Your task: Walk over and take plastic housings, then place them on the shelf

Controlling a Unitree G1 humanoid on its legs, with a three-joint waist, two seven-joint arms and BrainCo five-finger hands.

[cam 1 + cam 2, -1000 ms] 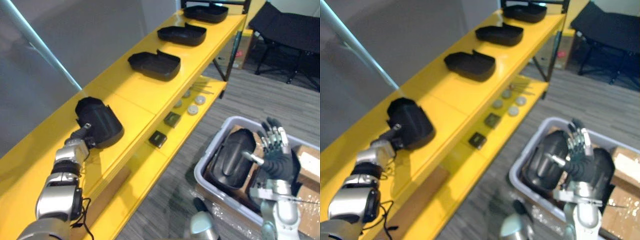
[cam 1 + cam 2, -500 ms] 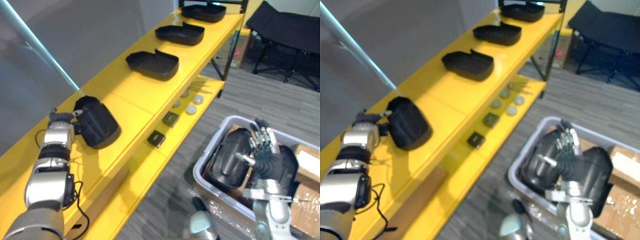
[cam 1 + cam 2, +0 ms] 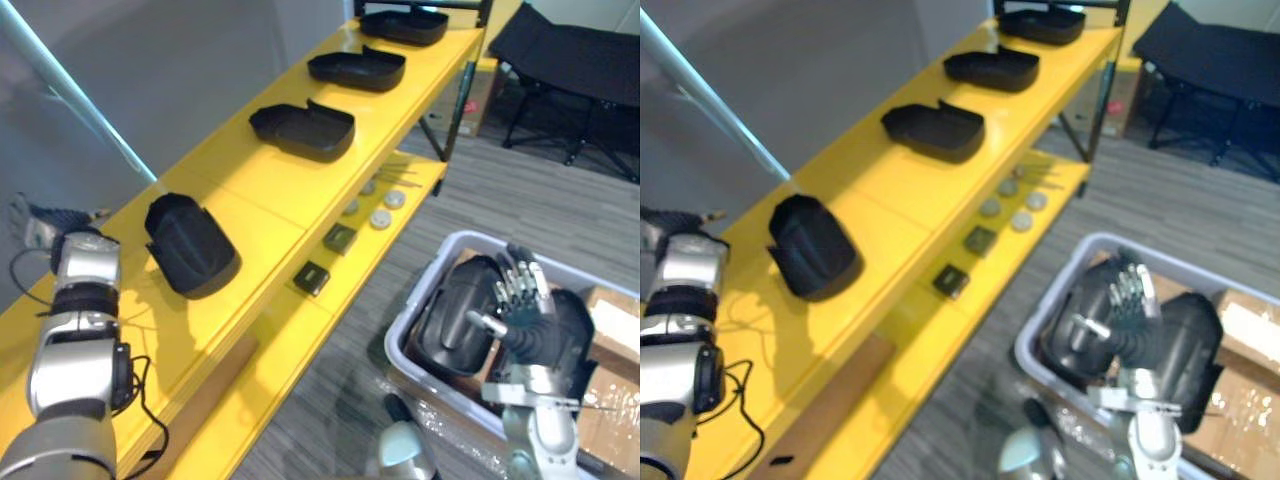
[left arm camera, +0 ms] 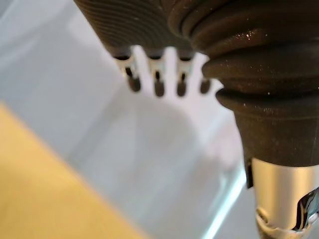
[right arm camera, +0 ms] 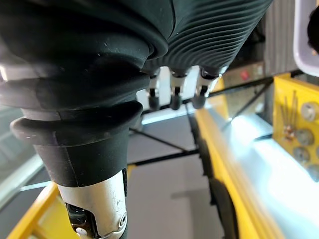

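Observation:
Several black plastic housings lie in a row on the yellow shelf (image 3: 260,205). The nearest housing (image 3: 190,246) lies alone on the top board, with others further along (image 3: 302,130) (image 3: 357,68). My left hand (image 3: 45,222) is open and hovers off to the left of the nearest housing, apart from it; its straight fingers (image 4: 158,82) hold nothing. My right hand (image 3: 522,312) is open, fingers straight, above the grey bin (image 3: 425,300). The bin holds more housings (image 3: 455,318). Its fingers (image 5: 174,97) are empty.
The lower shelf board carries small round discs (image 3: 381,215) and two black square parts (image 3: 314,277). Cardboard boxes (image 3: 615,315) sit inside the bin on the right. A black folding frame (image 3: 570,60) stands at the back right. A grey wall runs behind the shelf.
My left hand has let go of the nearest housing and drawn back to the left; the housing stays on the shelf. The right hand hovers over the bin as before.

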